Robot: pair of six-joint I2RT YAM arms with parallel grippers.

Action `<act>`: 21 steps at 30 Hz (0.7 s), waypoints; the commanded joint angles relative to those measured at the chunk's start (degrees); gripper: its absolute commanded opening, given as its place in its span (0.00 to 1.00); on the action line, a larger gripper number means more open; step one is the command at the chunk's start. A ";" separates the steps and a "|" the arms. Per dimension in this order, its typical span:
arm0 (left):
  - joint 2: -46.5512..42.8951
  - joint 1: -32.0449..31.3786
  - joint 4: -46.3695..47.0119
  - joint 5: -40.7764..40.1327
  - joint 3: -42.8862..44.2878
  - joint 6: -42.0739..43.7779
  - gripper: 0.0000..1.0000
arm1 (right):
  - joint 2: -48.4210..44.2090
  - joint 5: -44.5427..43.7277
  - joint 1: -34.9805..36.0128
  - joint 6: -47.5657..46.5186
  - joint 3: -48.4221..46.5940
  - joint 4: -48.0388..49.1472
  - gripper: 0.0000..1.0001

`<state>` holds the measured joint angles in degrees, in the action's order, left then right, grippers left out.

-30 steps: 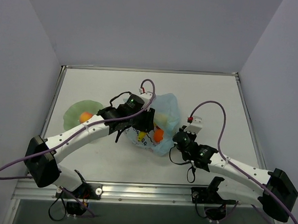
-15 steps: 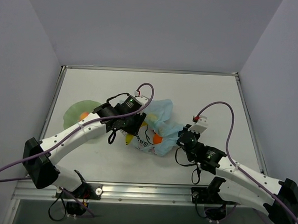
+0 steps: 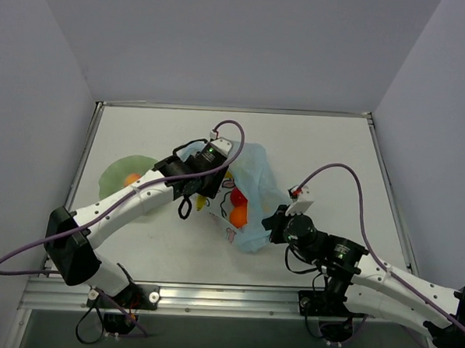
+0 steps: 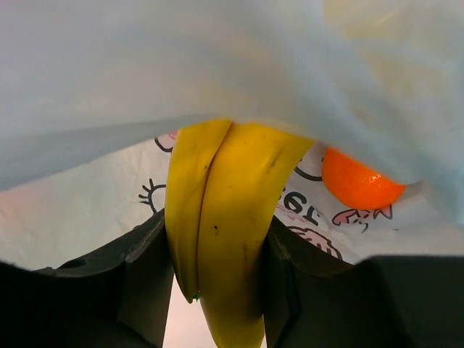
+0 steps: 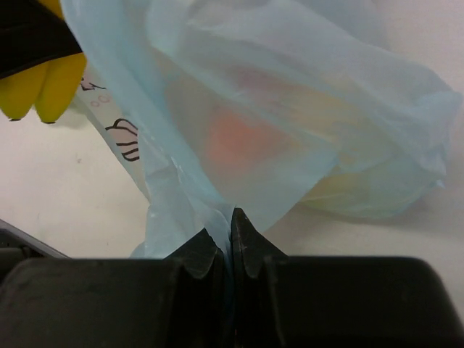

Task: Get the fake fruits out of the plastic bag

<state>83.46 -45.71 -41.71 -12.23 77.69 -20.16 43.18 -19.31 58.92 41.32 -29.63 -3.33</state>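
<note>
**Blue film bag gripped at one point, fruit inside and out**

White table (image 3: 320, 147) bears the plastic bag (image 3: 254, 173), which lies crumpled at its centre between the two arms. Through the opening, the top view shows a red apple (image 3: 237, 198) and an orange ball (image 3: 238, 216) inside the bag. The right wrist view shows only blurred pink and pale yellow shapes behind the film. A pale green plate (image 3: 111, 177) sits well to the left and holds one orange fruit (image 3: 131, 180). The left gripper (image 4: 217, 279) is clamped on a yellow banana (image 4: 225, 217) at the bag's mouth, the banana's upper end under the film. The right gripper (image 5: 232, 235), fingers pressed together, pinches the bag's edge.
</note>
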 commanded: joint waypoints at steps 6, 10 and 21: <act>-0.14 0.19 2.34 0.79 2.73 0.91 0.02 | 2.70 -2.30 -3.71 -3.18 -5.35 -1.06 0.00; -4.43 0.36 -0.99 6.24 2.82 1.97 0.02 | 2.44 -6.09 -10.12 -2.82 -4.04 -1.41 0.00; -20.17 2.03 -11.12 15.04 -4.99 0.83 0.02 | 4.46 -3.81 -14.79 -3.53 -2.72 0.08 0.00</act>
<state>66.89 -45.10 -50.33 0.95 73.58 -18.41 47.00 -22.57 44.53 38.37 -32.69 -4.08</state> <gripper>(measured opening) 0.408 0.001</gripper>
